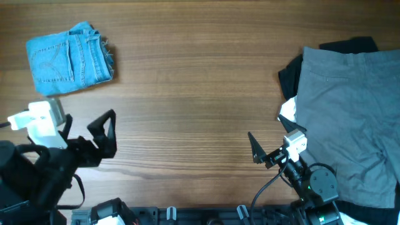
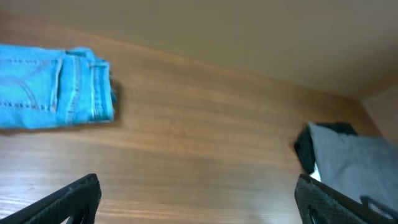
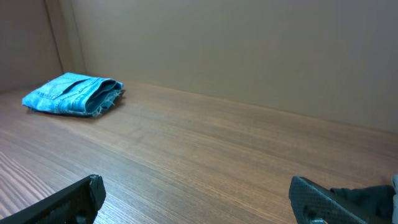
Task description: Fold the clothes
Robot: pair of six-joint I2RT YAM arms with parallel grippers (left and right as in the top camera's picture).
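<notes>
Folded light-blue denim jeans point(image 1: 70, 58) lie far left on wooden bench point(image 1: 200, 94). Grey trousers point(image 1: 347, 119) lie right, over black piece point(image 1: 350, 45). My left fingers point(image 2: 68, 199) and right fingers point(image 3: 323, 199) are spread wide, holding nothing.

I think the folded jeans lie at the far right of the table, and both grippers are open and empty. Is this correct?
No. The folded jeans lie at the far left of the table, as the overhead view shows. The rest holds: the left gripper and the right gripper are open and empty.
</notes>
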